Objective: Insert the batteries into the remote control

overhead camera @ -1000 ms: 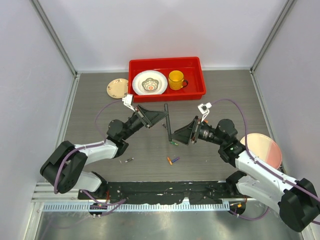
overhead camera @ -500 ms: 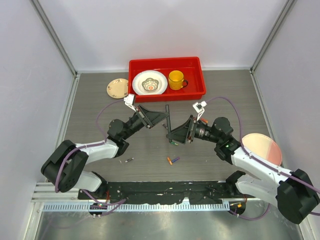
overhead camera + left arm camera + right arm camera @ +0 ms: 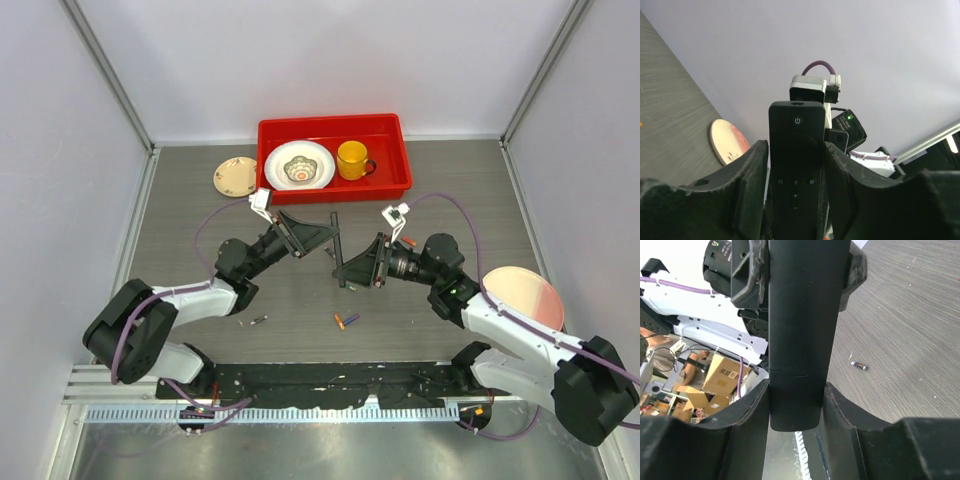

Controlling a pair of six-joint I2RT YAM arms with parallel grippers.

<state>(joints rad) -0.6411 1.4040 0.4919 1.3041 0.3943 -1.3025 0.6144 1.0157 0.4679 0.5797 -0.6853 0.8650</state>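
Remote control [image 3: 334, 232] foot behind right tool [image 3: 346, 272]

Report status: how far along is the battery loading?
Done: the remote control looks lifted off the table, clamped between the left gripper and right gripper. In hand: its back faces the right wrist camera, cover seemingly closed. Left: all loading; batteries lie loose on the table.

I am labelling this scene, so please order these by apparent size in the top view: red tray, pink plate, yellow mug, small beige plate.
1. red tray
2. pink plate
3. small beige plate
4. yellow mug, only a little smaller than the beige plate
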